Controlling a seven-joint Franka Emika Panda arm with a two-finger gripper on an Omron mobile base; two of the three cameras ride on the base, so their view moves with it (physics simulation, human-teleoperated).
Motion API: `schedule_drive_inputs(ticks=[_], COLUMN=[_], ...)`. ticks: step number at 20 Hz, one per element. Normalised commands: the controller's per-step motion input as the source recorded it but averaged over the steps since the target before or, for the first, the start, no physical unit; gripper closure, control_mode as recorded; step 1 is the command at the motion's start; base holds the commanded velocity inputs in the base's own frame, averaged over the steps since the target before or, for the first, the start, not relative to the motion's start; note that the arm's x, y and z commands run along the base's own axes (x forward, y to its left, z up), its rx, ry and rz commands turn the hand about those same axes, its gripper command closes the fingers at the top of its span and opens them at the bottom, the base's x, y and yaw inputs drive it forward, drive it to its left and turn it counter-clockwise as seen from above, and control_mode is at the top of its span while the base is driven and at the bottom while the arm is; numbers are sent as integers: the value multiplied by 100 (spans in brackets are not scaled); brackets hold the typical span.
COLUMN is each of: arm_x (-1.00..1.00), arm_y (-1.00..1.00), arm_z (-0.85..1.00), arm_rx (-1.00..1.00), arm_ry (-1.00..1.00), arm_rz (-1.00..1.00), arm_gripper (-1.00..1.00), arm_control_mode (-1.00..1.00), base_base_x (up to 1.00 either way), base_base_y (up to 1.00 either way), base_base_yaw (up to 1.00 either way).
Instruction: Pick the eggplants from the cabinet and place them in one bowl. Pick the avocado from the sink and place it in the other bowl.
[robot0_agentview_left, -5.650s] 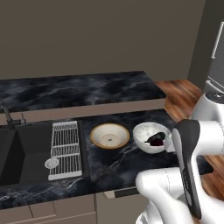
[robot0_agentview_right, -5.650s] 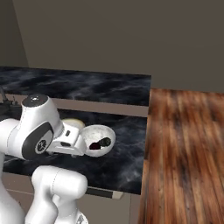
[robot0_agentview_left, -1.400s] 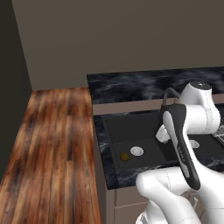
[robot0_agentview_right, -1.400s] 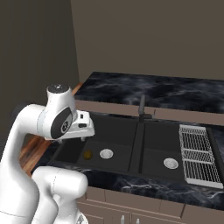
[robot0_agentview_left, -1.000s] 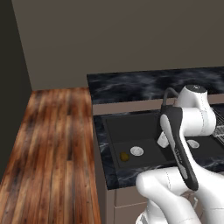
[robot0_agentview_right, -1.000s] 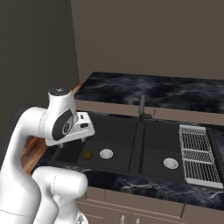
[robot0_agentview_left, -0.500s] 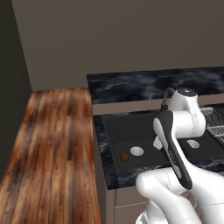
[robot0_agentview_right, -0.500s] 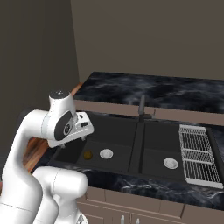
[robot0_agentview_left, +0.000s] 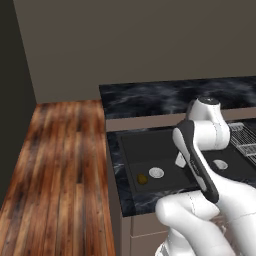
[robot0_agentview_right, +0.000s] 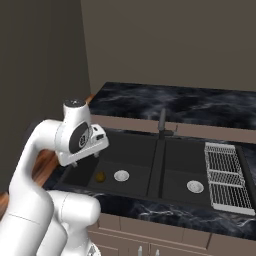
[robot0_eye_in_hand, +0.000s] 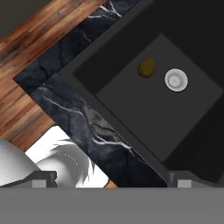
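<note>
The small yellowish-brown avocado (robot0_eye_in_hand: 147, 68) lies on the dark sink (robot0_eye_in_hand: 188, 113) floor just beside the round white drain (robot0_eye_in_hand: 176, 80). The claw (robot0_eye_in_hand: 111, 177) hangs above, open and empty. A careless descent could nudge the rounded fruit, rolling it away.

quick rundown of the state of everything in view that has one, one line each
avocado: lying loose on the floor of the left sink basin, beside the drain, not held
gripper: open, empty, above the sink's front edge
left basin drain: uncovered
right basin drain: uncovered
sink: dry, no water showing
faucet: no water running
drying rack: flat beside the right basin
</note>
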Motion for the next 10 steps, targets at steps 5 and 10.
schedule_drive_inputs(ticks=[5, 10], arm_x=[12, 22], arm_y=[0, 0], arm_z=[0, -1], arm_rx=[0, 0], arm_ry=[8, 7], arm_rz=[10, 11], arm_gripper=[-100, -100], arm_control_mode=[-100, -100], base_base_x=[0, 0], base_base_y=[0, 0], base_base_yaw=[0, 0])
